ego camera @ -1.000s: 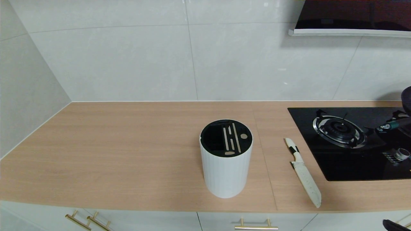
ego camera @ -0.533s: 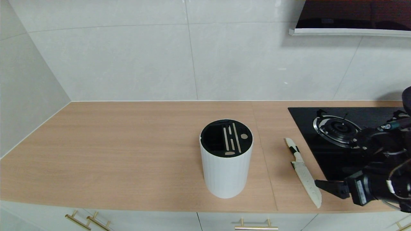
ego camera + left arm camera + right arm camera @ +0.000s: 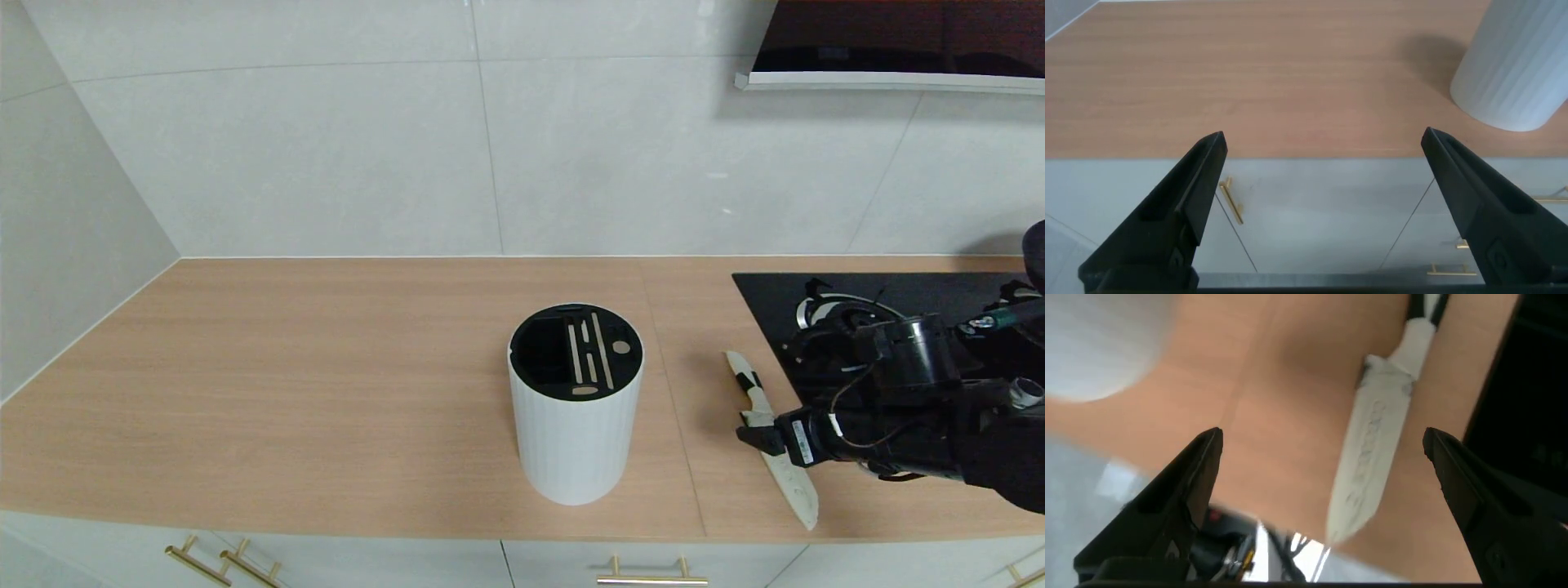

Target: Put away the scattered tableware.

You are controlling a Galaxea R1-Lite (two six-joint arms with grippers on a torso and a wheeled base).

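We see a wooden counter running along a tiled wall, with white cabinet fronts below its front edge. A black hob is set into the counter's right end. Near the middle of the counter a white ribbed holder stands upright. Its black top has two rounded openings and several narrow slots, and we see nothing in them.

The right gripper comes in from the right, low over the strip of counter between the holder and the hob. In the right wrist view its jaws stand wide apart with nothing between them but the knife below, at about where blade and handle join. We cannot tell whether the fingers touch it.

The left gripper is held back in front of the counter, left of the holder, and its jaws are also spread wide and hold nothing.

The knife lies flat on the counter, just beside the hob and apart from the holder. It has a pale speckled blade, and its tip is at the front edge. Its handle points toward the wall.

Brass pulls sit on the cabinet fronts.
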